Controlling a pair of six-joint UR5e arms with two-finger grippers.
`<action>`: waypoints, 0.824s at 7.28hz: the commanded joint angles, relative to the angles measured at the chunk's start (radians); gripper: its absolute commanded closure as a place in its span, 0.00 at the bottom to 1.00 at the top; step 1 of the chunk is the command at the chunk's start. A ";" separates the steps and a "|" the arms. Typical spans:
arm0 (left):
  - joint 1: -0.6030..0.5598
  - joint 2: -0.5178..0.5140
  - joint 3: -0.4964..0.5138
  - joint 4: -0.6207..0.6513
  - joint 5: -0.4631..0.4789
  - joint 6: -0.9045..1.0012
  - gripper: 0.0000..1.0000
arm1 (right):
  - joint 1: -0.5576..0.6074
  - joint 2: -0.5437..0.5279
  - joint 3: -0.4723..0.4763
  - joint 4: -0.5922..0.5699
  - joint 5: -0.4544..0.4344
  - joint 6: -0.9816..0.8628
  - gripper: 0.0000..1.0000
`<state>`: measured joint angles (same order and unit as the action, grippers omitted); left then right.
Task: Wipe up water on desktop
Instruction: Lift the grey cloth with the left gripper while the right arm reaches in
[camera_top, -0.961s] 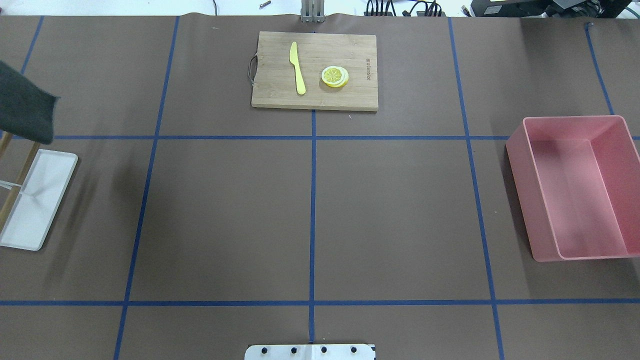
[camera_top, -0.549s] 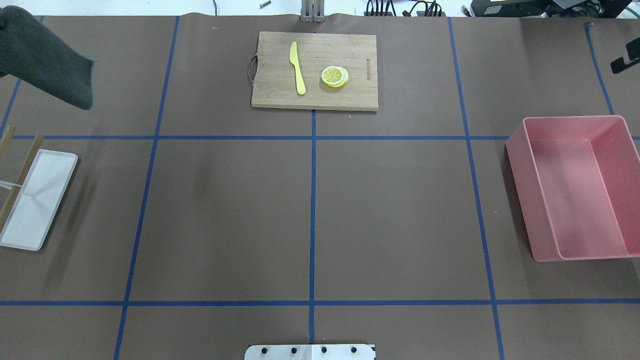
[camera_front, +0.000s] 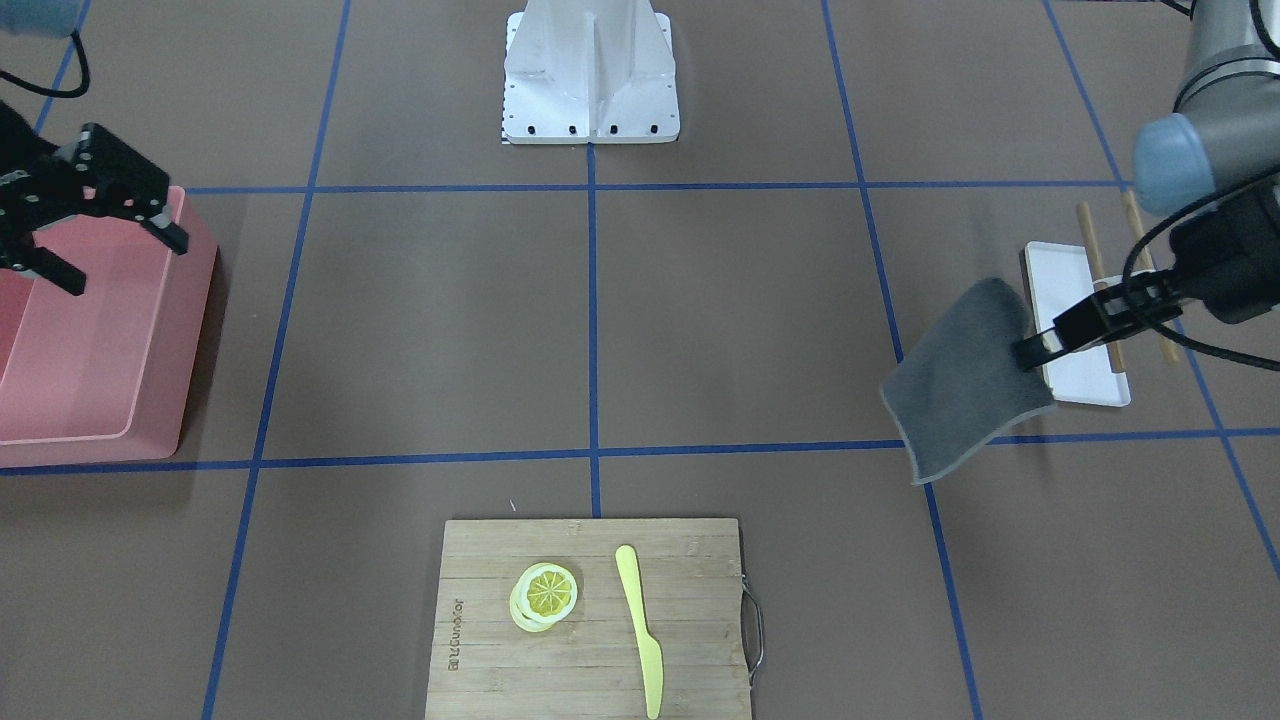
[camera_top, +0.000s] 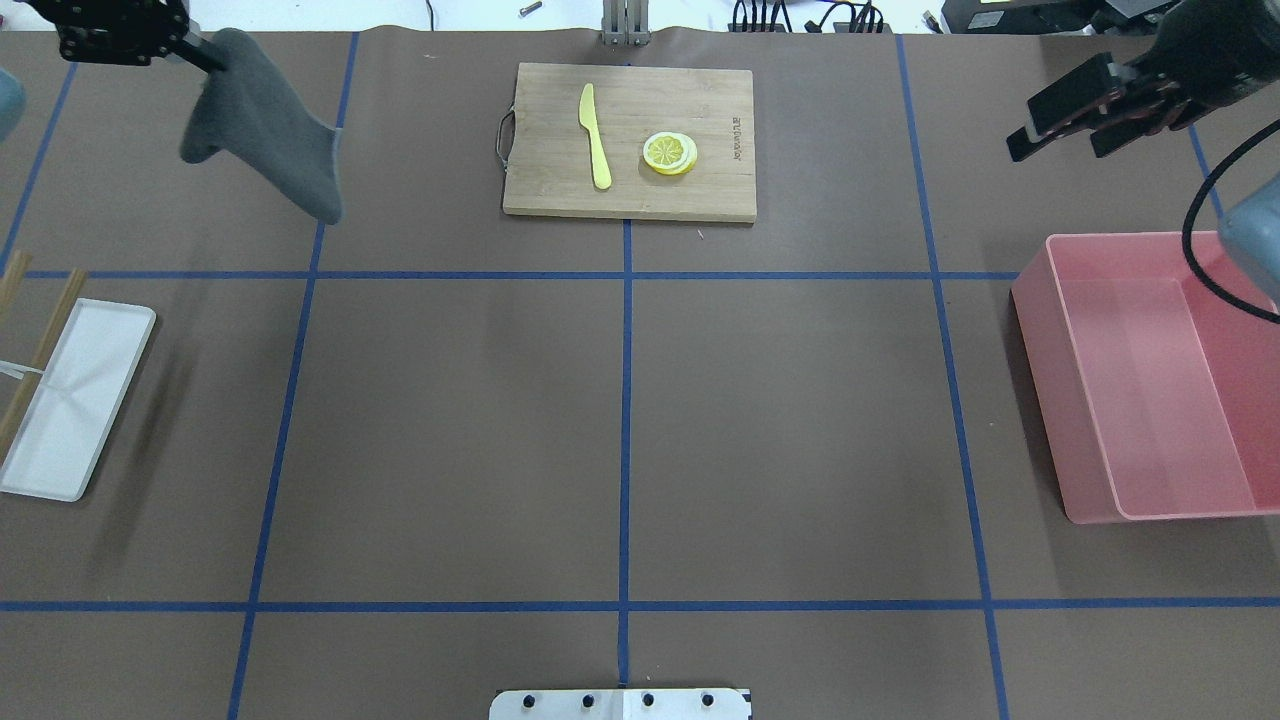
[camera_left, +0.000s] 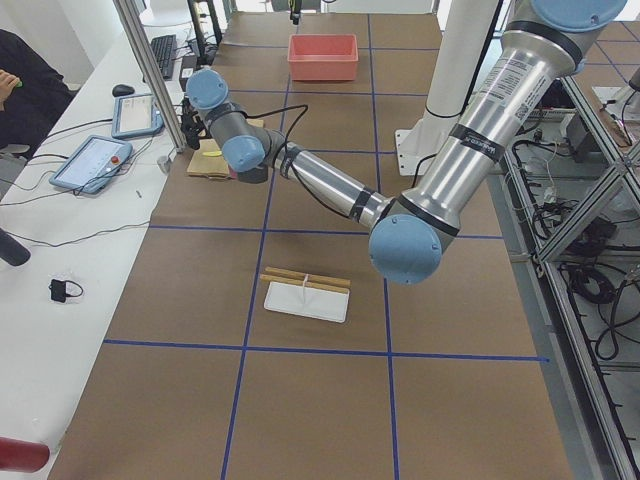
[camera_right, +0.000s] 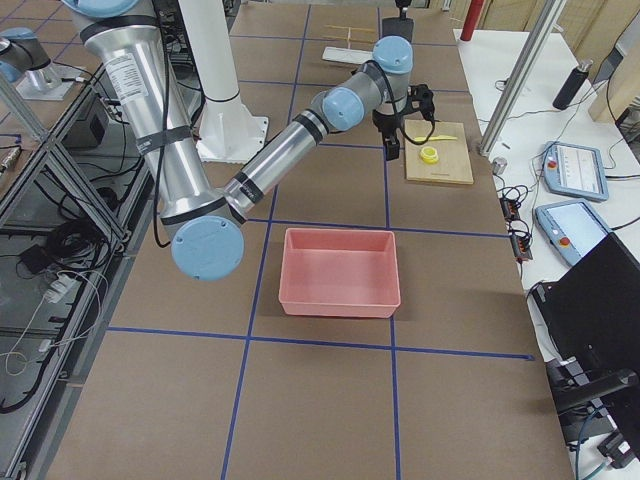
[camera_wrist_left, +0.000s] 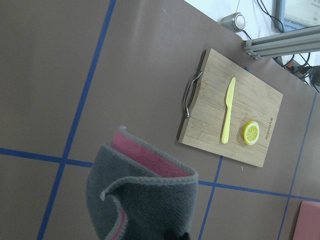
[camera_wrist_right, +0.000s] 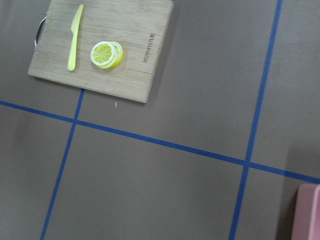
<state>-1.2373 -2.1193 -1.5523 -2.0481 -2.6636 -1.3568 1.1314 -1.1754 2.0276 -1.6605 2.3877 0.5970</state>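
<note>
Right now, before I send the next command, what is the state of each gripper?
Left gripper: closed, holding the grey cloth by one edge.
Right gripper: open, holding nothing.

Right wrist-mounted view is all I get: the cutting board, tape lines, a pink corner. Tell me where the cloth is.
Observer: The left gripper pinches the gray cloth by one edge. The cloth hangs in the air on the robot's left of the cutting board.
Operator: Report my right gripper's state.
Observer: The right gripper is open and holds nothing.
Operator: Name what else lies on the cloth's side of the table.
Observer: A white tray lies on the desktop, nearer the robot than the cloth.
</note>
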 joint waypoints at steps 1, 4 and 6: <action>0.128 -0.094 -0.005 -0.003 0.161 -0.179 1.00 | -0.109 0.049 0.020 0.016 -0.093 0.047 0.00; 0.188 -0.212 -0.005 0.002 0.202 -0.419 1.00 | -0.185 -0.010 0.000 0.280 -0.145 0.058 0.00; 0.281 -0.270 -0.021 -0.001 0.342 -0.661 1.00 | -0.225 -0.052 0.008 0.436 -0.242 0.060 0.01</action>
<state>-1.0179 -2.3540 -1.5612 -2.0494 -2.4043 -1.8956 0.9269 -1.2036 2.0326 -1.3119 2.1844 0.6558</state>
